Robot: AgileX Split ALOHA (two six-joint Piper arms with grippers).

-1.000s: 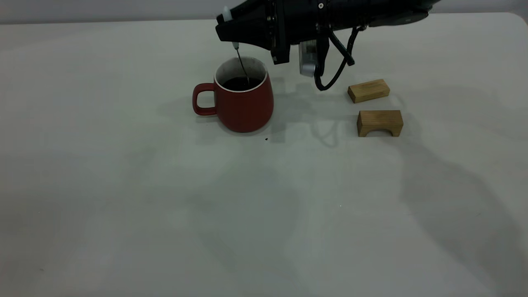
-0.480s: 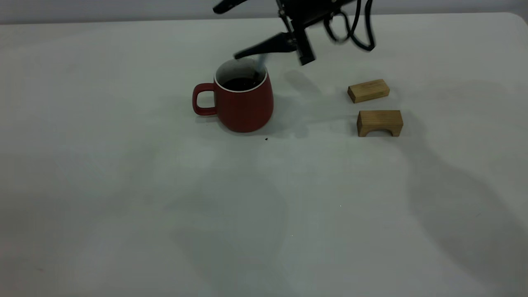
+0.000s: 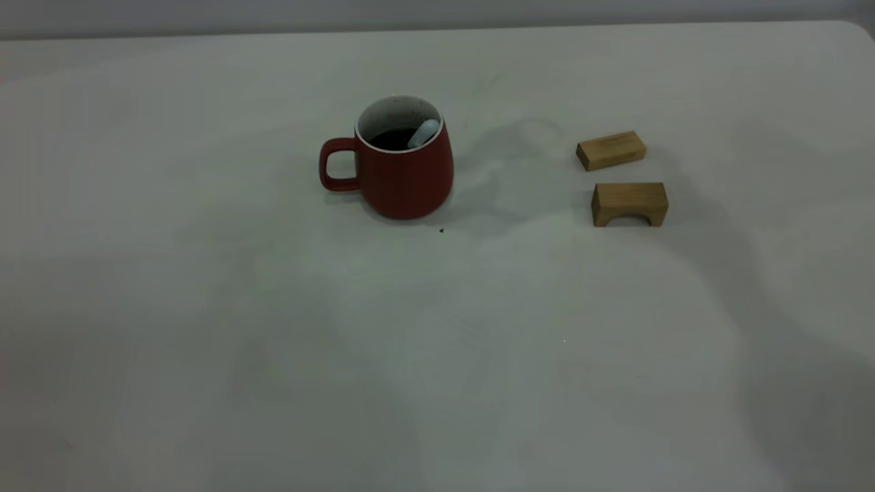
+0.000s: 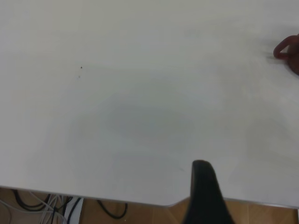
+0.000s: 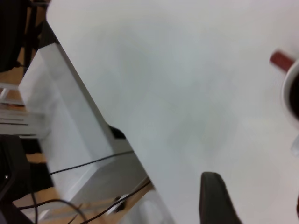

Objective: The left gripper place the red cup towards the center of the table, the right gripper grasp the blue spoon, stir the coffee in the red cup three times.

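Observation:
The red cup (image 3: 403, 167) stands upright near the middle of the table (image 3: 437, 328), its handle pointing to the exterior view's left. Dark coffee (image 3: 389, 139) lies inside it. The blue spoon (image 3: 423, 133) rests in the cup, its pale handle leaning on the rim's right side, with nothing holding it. Neither gripper appears in the exterior view. The right gripper (image 5: 254, 205) is open and empty, away from the cup (image 5: 292, 93), over bare table near an edge. The left gripper (image 4: 205, 196) hangs by another table edge, far from the cup's handle (image 4: 286, 50).
Two tan wooden blocks lie right of the cup: a flat one (image 3: 610, 150) and an arched one (image 3: 629, 203). A small dark speck (image 3: 441, 230) sits just in front of the cup. Cables (image 5: 84, 163) and a white ledge lie beyond the table edge.
The right gripper opened, let go of the spoon and drew up and back out of the exterior view. The spoon dropped from upright to leaning inside the cup.

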